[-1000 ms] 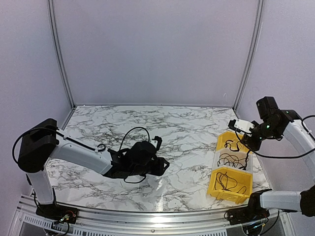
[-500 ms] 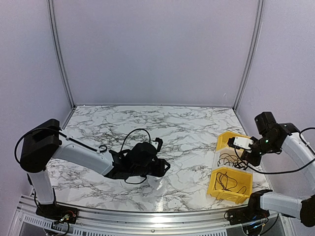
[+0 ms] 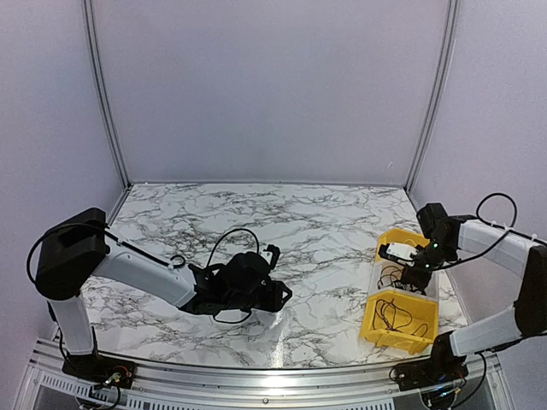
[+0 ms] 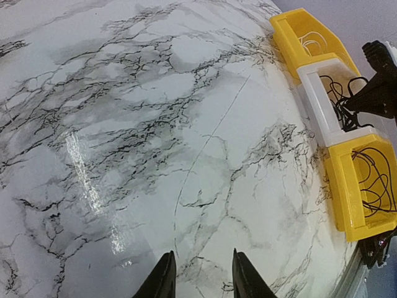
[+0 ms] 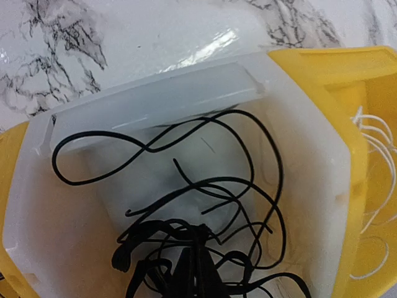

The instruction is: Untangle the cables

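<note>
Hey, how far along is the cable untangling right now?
Done, it seems: a white cable lies alone in the far yellow bin, and black strands sit in the near yellow bin. In hand: the right fingers are shut in the black cables knotted in the white bin. To do: that knot looks tangled, and the left fingers hang open over the marble table, holding nothing.
</note>
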`<state>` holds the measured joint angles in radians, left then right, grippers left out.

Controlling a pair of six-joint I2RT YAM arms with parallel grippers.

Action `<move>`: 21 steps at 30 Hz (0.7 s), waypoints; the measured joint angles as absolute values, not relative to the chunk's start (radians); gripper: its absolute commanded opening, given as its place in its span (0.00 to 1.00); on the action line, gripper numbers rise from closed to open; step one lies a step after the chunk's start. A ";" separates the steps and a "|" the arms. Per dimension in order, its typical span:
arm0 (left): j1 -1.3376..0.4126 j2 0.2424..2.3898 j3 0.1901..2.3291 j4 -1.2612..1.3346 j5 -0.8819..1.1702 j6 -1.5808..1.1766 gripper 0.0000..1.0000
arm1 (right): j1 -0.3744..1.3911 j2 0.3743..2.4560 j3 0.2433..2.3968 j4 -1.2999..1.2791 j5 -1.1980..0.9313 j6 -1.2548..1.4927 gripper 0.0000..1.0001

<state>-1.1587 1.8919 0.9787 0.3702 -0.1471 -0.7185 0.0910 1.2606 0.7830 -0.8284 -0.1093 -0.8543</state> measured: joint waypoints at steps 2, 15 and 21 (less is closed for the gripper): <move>-1.159 1.892 0.973 0.371 -0.147 -0.718 0.33 | 0.091 1.299 0.778 -0.814 -0.110 -0.836 0.18; -1.142 1.794 0.936 0.343 -0.165 -0.640 0.43 | 0.089 1.113 0.934 -0.898 -0.175 -0.776 0.41; -1.045 1.623 0.933 0.173 -0.203 -0.586 0.50 | 0.089 1.098 1.000 -0.904 -0.290 -0.745 0.67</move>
<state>-1.0447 1.6226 0.9333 0.1730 -0.2028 -0.5858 0.0891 1.0977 1.0004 -0.9039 -0.2905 -0.7448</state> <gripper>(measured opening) 0.476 0.486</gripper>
